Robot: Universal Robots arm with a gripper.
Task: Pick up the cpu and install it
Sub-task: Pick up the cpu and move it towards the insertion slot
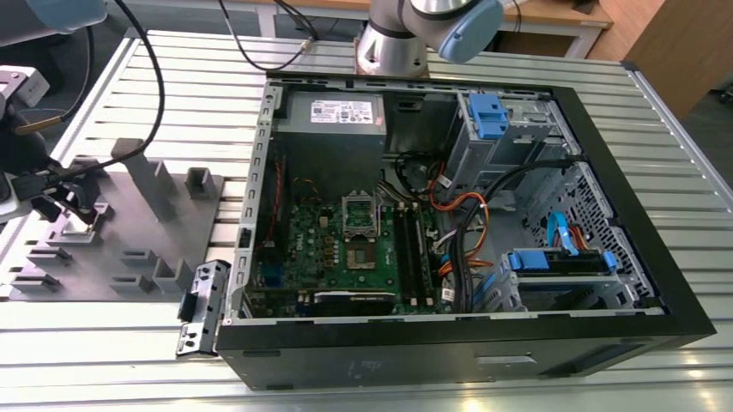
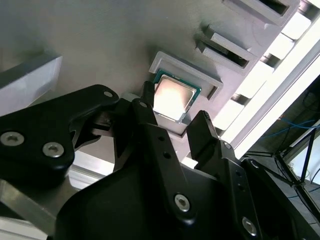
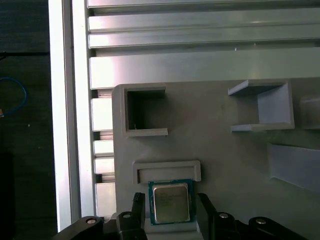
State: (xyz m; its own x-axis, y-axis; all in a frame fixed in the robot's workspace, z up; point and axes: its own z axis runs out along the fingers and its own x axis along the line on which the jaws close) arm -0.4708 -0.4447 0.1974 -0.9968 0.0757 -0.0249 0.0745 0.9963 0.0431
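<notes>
- The gripper (image 1: 71,206) hangs low over a grey holder plate (image 1: 129,225) at the exterior view's left.
- In both wrist views its jaws stand apart, one finger (image 3: 138,204) on each side of the cpu (image 3: 171,201) (image 2: 172,98), gripping nothing.
- The cpu lies flat in a recess of the plate, well apart from the open computer case (image 1: 458,330).

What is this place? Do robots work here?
Probably a robot lab or test workshop: a robot arm stands at a slatted metal table beside an opened computer case, and a cpu sits in a grey holder tray.
</notes>
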